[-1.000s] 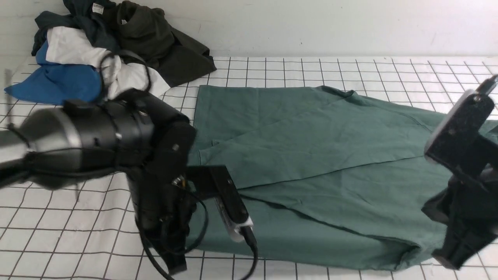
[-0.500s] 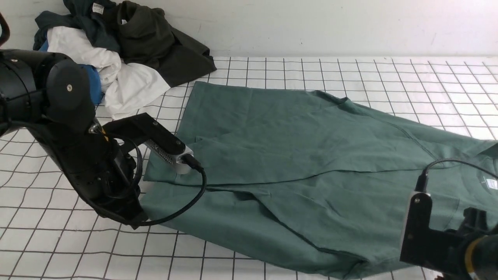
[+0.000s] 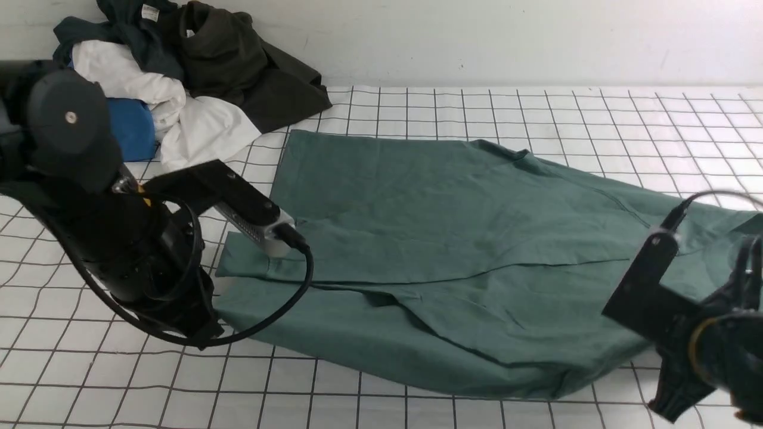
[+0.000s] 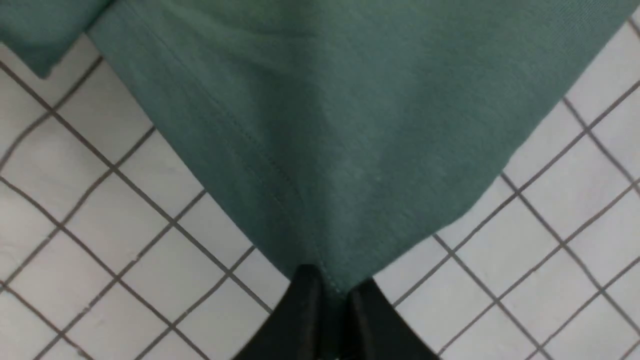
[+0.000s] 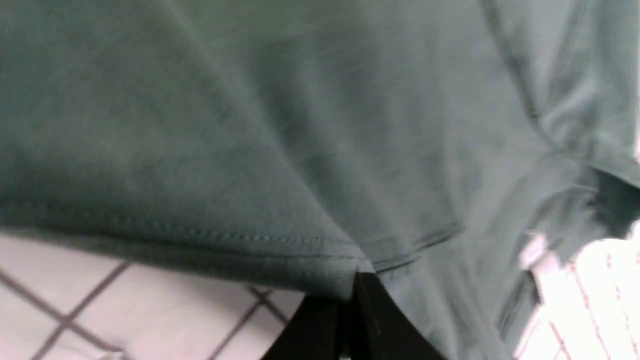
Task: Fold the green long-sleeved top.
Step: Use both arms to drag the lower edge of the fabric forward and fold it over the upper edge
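White gridded table [image 3: 536, 113]: large sage-green cotton long-sleeved top [image 3: 453, 238] lies spread across it. My left gripper [image 4: 335, 295] pinches the hem corner; right gripper [image 5: 350, 305] pinches the near edge by a seam. I'd lift both evenly, keeping that edge taut.

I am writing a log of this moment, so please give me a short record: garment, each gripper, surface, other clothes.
garment: green long-sleeved top, lying on the table, layers folded across it
left gripper: shut on an edge of the top
right gripper: shut on a stitched hem of the top
surface: white gridded table
other clothes: pile of clothes, far left
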Controlling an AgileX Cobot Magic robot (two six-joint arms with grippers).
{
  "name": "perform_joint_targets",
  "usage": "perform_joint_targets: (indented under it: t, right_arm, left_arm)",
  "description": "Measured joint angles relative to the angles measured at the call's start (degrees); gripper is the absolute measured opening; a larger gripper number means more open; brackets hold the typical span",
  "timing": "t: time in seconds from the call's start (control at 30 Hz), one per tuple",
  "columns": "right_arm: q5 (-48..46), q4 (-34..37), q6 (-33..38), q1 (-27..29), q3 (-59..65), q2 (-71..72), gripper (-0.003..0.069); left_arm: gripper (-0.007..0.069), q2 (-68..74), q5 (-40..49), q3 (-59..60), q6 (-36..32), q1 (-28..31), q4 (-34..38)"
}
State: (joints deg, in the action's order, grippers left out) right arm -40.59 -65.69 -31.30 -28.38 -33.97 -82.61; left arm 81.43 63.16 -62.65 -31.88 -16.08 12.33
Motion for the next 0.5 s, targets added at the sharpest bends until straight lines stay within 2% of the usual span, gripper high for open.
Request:
perform_joint_targets:
  t: [0.1,0.17,0.3,0.33,0.37,0.5]
  right_arm:
    - [-2.15,2.08,4.09,0.00,-2.03,3.58,0.0006]
    - [-1.88,3.00,9.07,0.50,-4.45,5.49,0.0004]
    - [4.77,3.34,13.50,4.85,-9.28,4.26,0.0004]
    - [10.46,3.26,14.35,9.16,-12.96,1.83,0.0004]
    - [11.10,3.22,14.35,9.65,-13.41,1.02,0.0004]
    - [21.78,2.88,14.55,18.52,-24.10,-10.40,0.0004]
  left_arm:
    - [0.0016,-3.00,-2.99,0.06,1.47,0.00,0.23]
    - [0.0016,-4.39,-9.65,-0.28,6.20,0.10,-0.05]
    - [0.0016,-1.49,-15.67,-4.20,11.90,1.23,0.02]
    - [0.0016,2.08,-18.65,-7.98,14.71,2.29,0.07]
    - [0.0016,3.12,-18.97,-9.06,14.97,2.59,0.07]
    - [0.0016,16.51,-24.07,-22.04,16.93,5.24,0.19]
